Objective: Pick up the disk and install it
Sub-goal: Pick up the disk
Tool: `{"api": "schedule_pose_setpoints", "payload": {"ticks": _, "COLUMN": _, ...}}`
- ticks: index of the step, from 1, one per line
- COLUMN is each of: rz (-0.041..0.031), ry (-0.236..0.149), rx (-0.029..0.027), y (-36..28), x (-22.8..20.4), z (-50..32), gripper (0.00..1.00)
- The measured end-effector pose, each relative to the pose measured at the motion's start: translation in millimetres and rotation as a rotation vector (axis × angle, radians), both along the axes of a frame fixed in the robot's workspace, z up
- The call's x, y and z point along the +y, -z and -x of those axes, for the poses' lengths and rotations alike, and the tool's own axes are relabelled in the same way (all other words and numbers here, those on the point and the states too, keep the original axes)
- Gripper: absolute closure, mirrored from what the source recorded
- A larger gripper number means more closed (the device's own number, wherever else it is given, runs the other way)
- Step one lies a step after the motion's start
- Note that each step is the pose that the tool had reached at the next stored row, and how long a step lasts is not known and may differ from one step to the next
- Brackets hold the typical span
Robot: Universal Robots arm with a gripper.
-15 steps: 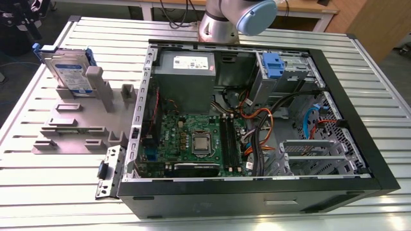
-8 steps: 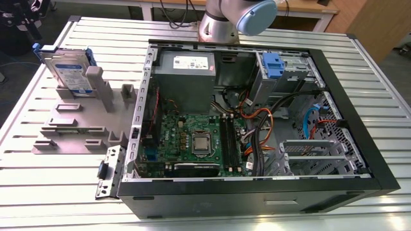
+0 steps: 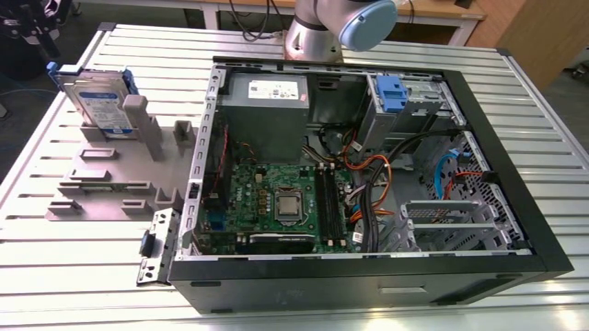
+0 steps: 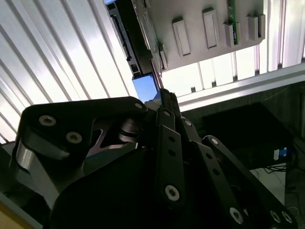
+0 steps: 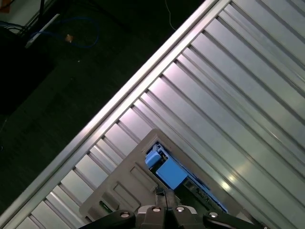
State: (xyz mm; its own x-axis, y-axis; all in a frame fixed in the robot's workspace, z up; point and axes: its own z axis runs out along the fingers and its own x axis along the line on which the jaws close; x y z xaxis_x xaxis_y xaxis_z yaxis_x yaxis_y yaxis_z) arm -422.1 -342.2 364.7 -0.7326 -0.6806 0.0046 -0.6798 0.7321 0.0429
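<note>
At the ribbed aluminium bench (image 3: 55,265) edge on the exterior view's left, I see the disk (image 3: 96,100) standing on edge in a grey plastic rack (image 3: 110,183), I judge so that its thin blue-framed top stays free to grab. In the second wrist view my gripper (image 4: 164,95) points at that blue end, black fingers pressed together, holding nothing. Right of the rack lies the open steel case (image 3: 515,172), green board flat inside.

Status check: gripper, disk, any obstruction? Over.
Gripper shut, empty, pointed at disk. Disk upright in grey holder, outside computer case. Nothing seen between them.
</note>
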Motion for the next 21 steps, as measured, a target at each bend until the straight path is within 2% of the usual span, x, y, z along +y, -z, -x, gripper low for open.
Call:
{"api": "schedule_pose_setpoints", "payload": {"ticks": 3, "rz": 0.0000, "ry": -0.050, "rx": 0.0001, "y": 0.9, "x": 0.0, "z": 0.0, "gripper": 0.89}}
{"api": "schedule_pose_setpoints", "payload": {"ticks": 8, "rz": 0.0000, "ry": -0.089, "rx": -0.0018, "y": 3.1, "x": 0.0, "z": 0.1, "gripper": 0.89}}
{"api": "schedule_pose_setpoints", "payload": {"ticks": 12, "rz": 0.0004, "ry": -0.106, "rx": -0.0074, "y": 4.6, "x": -0.1, "z": 0.1, "gripper": 0.89}}
{"api": "schedule_pose_setpoints", "payload": {"ticks": 17, "rz": 0.0006, "ry": -0.145, "rx": -0.0158, "y": 5.3, "x": 0.0, "z": 0.0, "gripper": 0.89}}
{"api": "schedule_pose_setpoints", "payload": {"ticks": 21, "rz": 0.0004, "ry": -0.188, "rx": -0.0168, "y": 5.5, "x": -0.1, "z": 0.1, "gripper": 0.89}}
